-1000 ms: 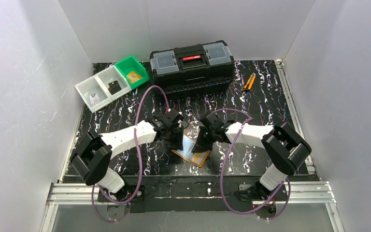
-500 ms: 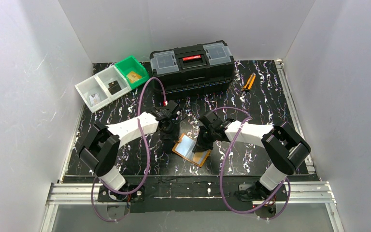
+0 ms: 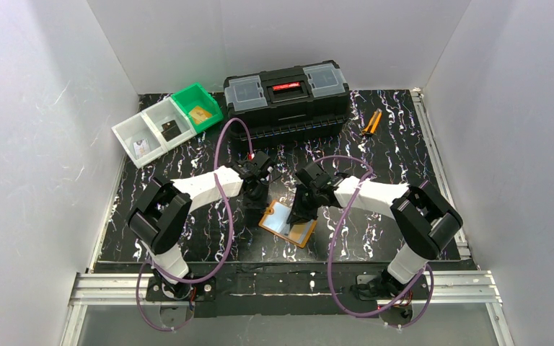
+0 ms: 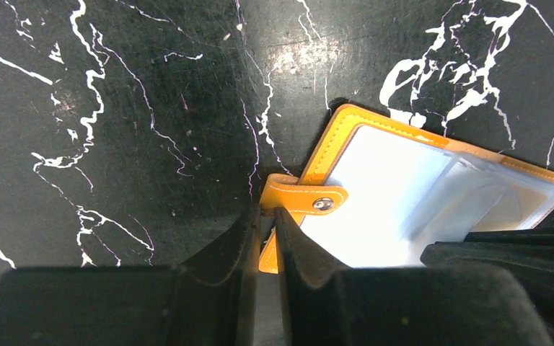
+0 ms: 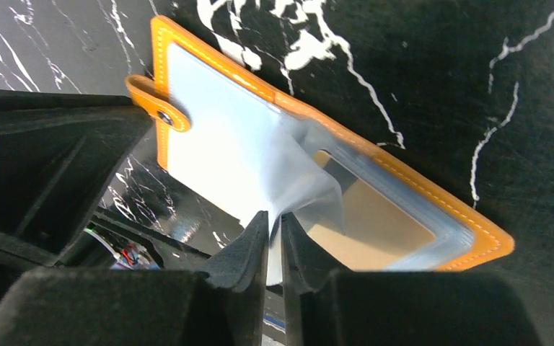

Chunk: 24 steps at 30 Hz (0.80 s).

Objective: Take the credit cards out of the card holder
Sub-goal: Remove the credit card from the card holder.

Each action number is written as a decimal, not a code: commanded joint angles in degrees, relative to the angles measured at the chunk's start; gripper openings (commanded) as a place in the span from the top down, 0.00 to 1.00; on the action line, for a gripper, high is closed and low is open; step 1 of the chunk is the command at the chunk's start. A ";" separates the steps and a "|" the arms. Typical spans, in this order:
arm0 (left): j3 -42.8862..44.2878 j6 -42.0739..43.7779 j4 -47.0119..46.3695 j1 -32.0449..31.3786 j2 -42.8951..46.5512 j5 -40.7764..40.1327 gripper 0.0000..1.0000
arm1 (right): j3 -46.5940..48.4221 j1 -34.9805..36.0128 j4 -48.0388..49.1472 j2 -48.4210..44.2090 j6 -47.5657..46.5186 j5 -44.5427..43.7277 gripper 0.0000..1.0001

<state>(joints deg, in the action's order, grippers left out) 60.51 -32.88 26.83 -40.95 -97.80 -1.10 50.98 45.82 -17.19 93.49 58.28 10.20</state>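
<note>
Left claw (image 4: 268, 213): nearly closed on card holder (image 4: 375, 194) orange edge.
Right claw (image 5: 274, 218): nearly closed on soft clear pocket (image 5: 299, 169).
Gold card (image 5: 382, 220): stiff, slippery; grab its edge.

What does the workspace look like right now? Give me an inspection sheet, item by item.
Surface: black white-veined marbled tabletop, nothing spilled.
Job's things: orange folding card holder lies open near the middle; a gold-tan card shows inside it.
Clutter: shut black plastic toolbox at the back, slim orange tool to its right; white two-part bin and green bin at back left, flat card-like pieces inside.
Hands: left hand closed on the holder's orange edge beside the snap strap; right hand closed on a clear plastic pocket.
Cables: purple cables loop off both arms.
Surroundings: plain white walls; nothing else seen.
</note>
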 commanded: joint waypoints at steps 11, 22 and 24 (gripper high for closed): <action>-8.06 -4.89 -3.83 -0.78 3.81 7.69 0.97 | 4.59 -0.07 0.26 3.05 -1.00 -0.10 0.61; -10.44 -8.92 -5.54 -5.08 7.19 9.85 0.99 | 4.58 0.23 0.05 0.84 -0.73 -1.02 0.42; -10.62 -9.57 -5.56 -5.39 7.36 9.43 0.99 | 4.65 0.70 -0.28 -0.22 -0.16 -1.10 0.40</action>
<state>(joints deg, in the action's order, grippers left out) 51.24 -41.15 20.73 -45.30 -92.75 7.55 53.91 45.80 -17.58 95.98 57.63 10.02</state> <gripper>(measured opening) 0.020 0.586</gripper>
